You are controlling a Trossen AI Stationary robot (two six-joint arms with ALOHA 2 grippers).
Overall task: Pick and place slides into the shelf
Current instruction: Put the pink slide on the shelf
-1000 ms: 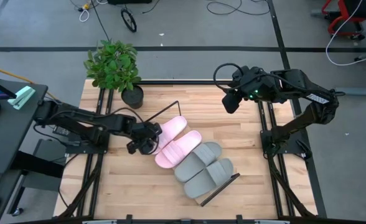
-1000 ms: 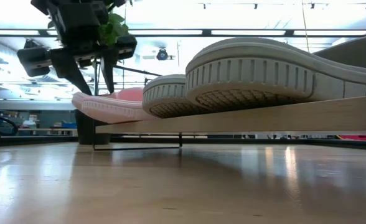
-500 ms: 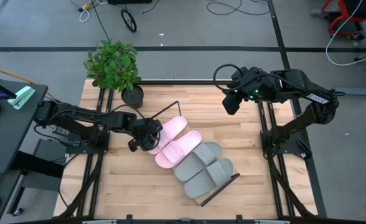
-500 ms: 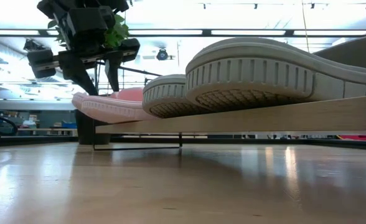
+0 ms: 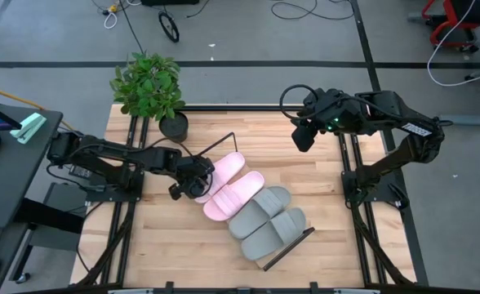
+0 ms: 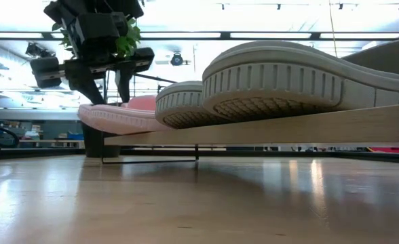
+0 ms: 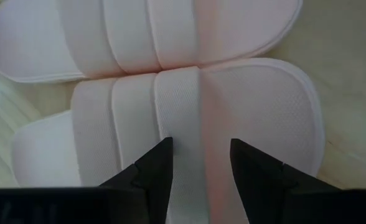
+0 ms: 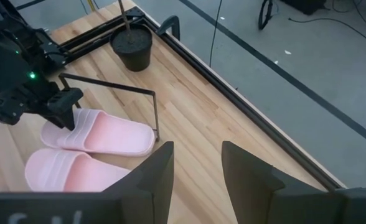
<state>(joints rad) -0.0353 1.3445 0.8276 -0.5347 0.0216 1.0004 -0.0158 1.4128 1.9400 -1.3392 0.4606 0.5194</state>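
Note:
Two light pink slides (image 5: pixel 230 183) and two grey slides (image 5: pixel 266 222) lie side by side, soles down, on the light-wood shelf (image 6: pixel 288 125). The shelf runs slantwise across the table. My left gripper (image 5: pixel 194 184) is open and points down over the left end of the pink pair. In the left wrist view its gripper (image 7: pixel 201 163) straddles the edge of one pink slide's wide strap (image 7: pixel 170 118), where the strap meets the footbed (image 7: pixel 264 130). My right gripper (image 5: pixel 303 137) is open and hovers high over the table's far right part. My left gripper comes at the pink slide from above, one finger (image 7: pixel 157 163) over the strap and the other (image 7: pixel 253 163) over the footbed. In the low view the fingertips (image 6: pixel 94 100) reach down to the slide's top. Whether they touch it, I cannot tell.
A potted plant (image 5: pixel 173 126) stands at the table's far left, close behind the shelf's black frame end (image 5: pixel 220 144). Bare tabletop (image 5: pixel 166 245) lies toward the near left, and more (image 5: pixel 273 155) between the shelf and my right gripper.
My left gripper has barely moved over the pink slides, staying open. The slides and my right arm have kept still.

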